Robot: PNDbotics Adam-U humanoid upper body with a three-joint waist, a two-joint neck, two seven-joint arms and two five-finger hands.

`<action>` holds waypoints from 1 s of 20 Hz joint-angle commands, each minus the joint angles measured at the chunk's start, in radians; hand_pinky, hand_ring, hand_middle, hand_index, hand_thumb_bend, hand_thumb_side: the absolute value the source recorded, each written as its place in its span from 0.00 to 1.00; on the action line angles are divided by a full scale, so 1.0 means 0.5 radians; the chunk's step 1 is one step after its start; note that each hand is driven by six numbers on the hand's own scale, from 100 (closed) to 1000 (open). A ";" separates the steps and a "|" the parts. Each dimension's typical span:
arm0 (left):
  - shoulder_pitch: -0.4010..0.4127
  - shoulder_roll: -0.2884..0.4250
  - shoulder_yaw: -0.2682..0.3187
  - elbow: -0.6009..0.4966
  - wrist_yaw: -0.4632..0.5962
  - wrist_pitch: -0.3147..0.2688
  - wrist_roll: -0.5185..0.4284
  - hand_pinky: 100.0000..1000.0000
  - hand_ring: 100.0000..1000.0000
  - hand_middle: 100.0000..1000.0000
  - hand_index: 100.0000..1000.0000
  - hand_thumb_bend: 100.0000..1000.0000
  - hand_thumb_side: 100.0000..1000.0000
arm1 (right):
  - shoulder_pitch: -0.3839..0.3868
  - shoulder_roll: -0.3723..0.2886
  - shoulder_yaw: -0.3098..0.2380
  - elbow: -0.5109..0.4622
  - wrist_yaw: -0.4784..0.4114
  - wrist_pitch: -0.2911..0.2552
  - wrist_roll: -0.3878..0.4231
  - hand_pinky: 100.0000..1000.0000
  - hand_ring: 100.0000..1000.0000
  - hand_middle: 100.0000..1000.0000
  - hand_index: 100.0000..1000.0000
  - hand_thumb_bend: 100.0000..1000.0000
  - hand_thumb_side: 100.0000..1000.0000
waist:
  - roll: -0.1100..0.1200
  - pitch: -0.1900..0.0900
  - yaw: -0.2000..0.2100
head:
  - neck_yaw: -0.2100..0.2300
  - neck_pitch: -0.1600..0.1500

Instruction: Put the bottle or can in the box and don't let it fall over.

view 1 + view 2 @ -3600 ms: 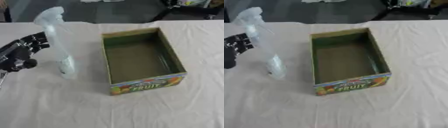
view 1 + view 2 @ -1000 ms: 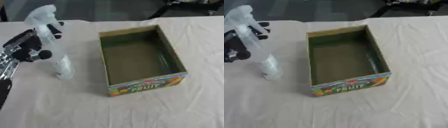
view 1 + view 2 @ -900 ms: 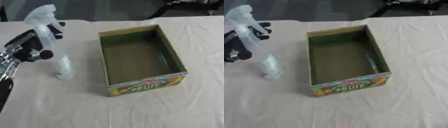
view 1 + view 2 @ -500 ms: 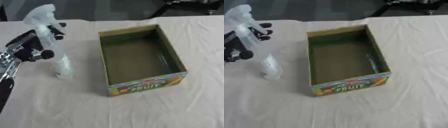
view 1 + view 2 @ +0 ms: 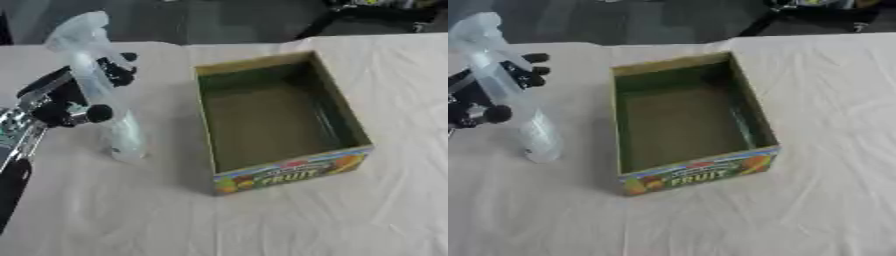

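Left eye view: left hand (image 5: pixel 66 102) open around mid-body of clear plastic spray bottle (image 5: pixel 101 90), upright near bench's left edge, beside empty green fruit-print cardboard box (image 5: pixel 276 117); no grip yet to limit tipping.

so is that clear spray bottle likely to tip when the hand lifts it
Probably. The spray bottle is tall and narrow on a small base, so it looks tippy. It seems clear and nearly empty, so likely light. The left hand is open around it mid-body, not gripping yet.

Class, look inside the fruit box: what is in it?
The fruit box holds nothing visible; its bare brown floor and green walls show. Its near wall hides a strip of floor. The spray bottle stands outside.
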 commanded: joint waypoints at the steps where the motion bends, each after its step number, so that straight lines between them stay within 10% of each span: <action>1: -0.038 0.034 0.006 -0.006 0.004 0.012 -0.025 1.00 1.00 1.00 0.64 0.73 0.36 | 0.003 -0.018 -0.010 -0.023 -0.001 -0.005 0.005 0.98 1.00 1.00 0.98 0.00 0.41 | -0.004 -0.031 -0.003 | -0.007 -0.028; 20: -0.055 0.019 0.002 0.040 -0.012 0.064 -0.090 1.00 1.00 1.00 0.48 0.72 0.36 | -0.014 -0.011 -0.003 -0.023 -0.006 0.003 0.028 0.99 1.00 1.00 0.98 0.00 0.41 | -0.015 -0.016 -0.008 | -0.013 -0.037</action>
